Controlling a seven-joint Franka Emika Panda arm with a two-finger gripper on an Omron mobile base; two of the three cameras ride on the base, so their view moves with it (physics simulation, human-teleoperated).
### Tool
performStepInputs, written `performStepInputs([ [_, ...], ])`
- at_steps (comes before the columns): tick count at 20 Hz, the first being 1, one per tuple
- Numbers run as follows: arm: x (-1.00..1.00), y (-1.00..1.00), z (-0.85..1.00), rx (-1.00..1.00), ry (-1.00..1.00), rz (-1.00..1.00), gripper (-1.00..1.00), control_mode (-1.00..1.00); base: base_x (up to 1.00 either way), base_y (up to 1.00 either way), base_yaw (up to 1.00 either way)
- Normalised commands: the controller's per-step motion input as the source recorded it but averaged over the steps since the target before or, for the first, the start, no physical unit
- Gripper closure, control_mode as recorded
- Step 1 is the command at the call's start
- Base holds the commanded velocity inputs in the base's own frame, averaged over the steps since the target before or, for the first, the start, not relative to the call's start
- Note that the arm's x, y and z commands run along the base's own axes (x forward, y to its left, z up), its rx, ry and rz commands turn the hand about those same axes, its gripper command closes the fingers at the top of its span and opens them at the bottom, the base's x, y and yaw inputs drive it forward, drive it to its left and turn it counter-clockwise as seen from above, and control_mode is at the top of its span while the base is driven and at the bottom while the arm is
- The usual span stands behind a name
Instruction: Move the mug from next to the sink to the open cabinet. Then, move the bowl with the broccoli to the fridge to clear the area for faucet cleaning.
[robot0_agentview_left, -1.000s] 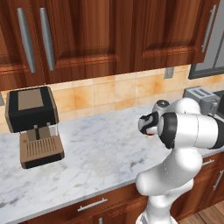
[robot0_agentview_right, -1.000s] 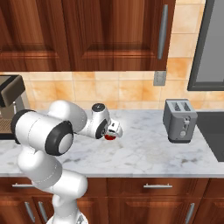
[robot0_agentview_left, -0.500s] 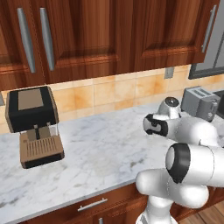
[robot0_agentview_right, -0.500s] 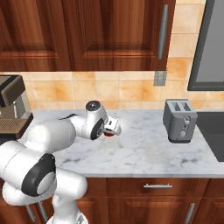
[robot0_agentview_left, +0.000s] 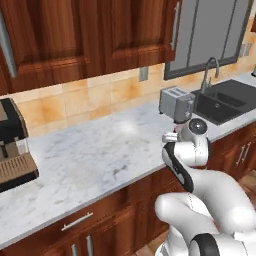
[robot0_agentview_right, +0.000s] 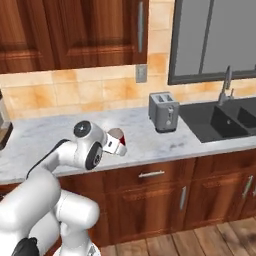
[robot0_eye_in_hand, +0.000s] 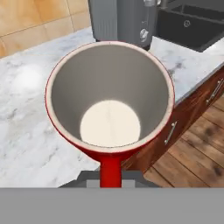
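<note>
My gripper (robot0_agentview_right: 120, 142) is shut on the red mug (robot0_agentview_right: 118, 138) and holds it over the marble counter (robot0_agentview_right: 55, 132), near the front edge. In the hand view the mug (robot0_eye_in_hand: 109, 100) is seen from above: cream inside, empty, red handle towards me, hiding the fingers. The dark grey sink (robot0_agentview_right: 222, 120) with its gooseneck faucet (robot0_agentview_right: 226, 82) lies to the right, past the toaster; both also appear in the left base view as the sink (robot0_agentview_left: 227, 102) and faucet (robot0_agentview_left: 210, 69). The bowl, the broccoli and an open cabinet are out of view.
A grey toaster (robot0_agentview_right: 163, 111) stands between the mug and the sink. A coffee machine (robot0_agentview_left: 11, 147) sits at the counter's far left. Closed reddish-brown wall cabinets (robot0_agentview_left: 75, 35) hang above; a grey window (robot0_agentview_right: 215, 37) is behind the sink. Drawers (robot0_agentview_right: 150, 175) run below.
The whole picture has shifted: the base has backed away from the counter and turned right, bringing the sink into view. The mug stays in my gripper.
</note>
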Motion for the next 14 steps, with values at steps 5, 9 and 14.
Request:
performStepInputs([
  [5, 0.00, 0.00, 0.00, 0.00, 0.00, 0.00, 1.00, 1.00, -0.43, -0.33, -0.73],
  [9, 0.00, 0.00, 0.00, 0.00, 0.00, 0.00, 1.00, 1.00, 0.03, -0.69, -0.74],
  [14, 0.00, 0.00, 0.00, 0.00, 0.00, 0.00, 1.00, 1.00, 0.85, -0.85, -0.51],
])
